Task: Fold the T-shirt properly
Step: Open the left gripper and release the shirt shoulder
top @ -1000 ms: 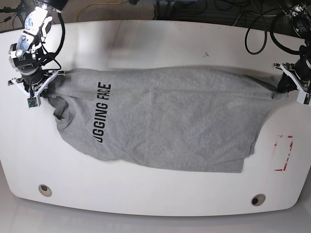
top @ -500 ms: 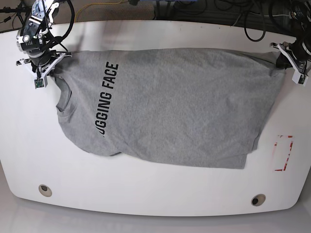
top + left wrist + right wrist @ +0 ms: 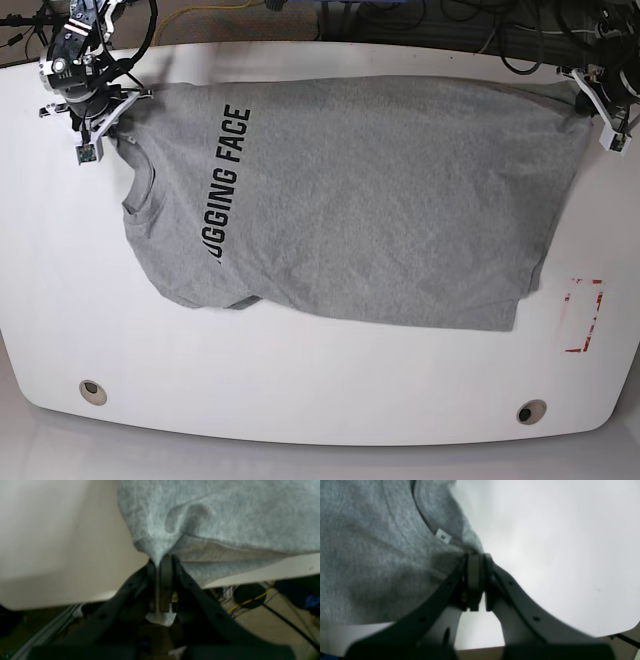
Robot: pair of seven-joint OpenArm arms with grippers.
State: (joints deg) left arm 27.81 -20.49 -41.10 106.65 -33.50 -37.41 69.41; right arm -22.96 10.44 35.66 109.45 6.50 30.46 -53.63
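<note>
The grey T-shirt (image 3: 370,200) lies spread across the white table (image 3: 300,380), neck to the left, hem to the right, black lettering (image 3: 228,185) facing up. My right gripper (image 3: 105,112) at the far left is shut on the shoulder by the collar; the right wrist view shows its jaws (image 3: 476,557) pinching the T-shirt (image 3: 370,555) next to a white size tag (image 3: 443,536). My left gripper (image 3: 590,100) at the far right is shut on the hem corner; the left wrist view shows its jaws (image 3: 162,560) clamping the T-shirt (image 3: 225,517).
A red-outlined mark (image 3: 583,316) lies on the table at the right. Two round holes (image 3: 92,391) (image 3: 530,412) sit near the front edge. Cables (image 3: 420,15) hang beyond the far edge, close to both grippers.
Both grippers have pulled the shirt's upper edge toward the far side of the table. The shirt was already spread wide and has kept about the same width.
</note>
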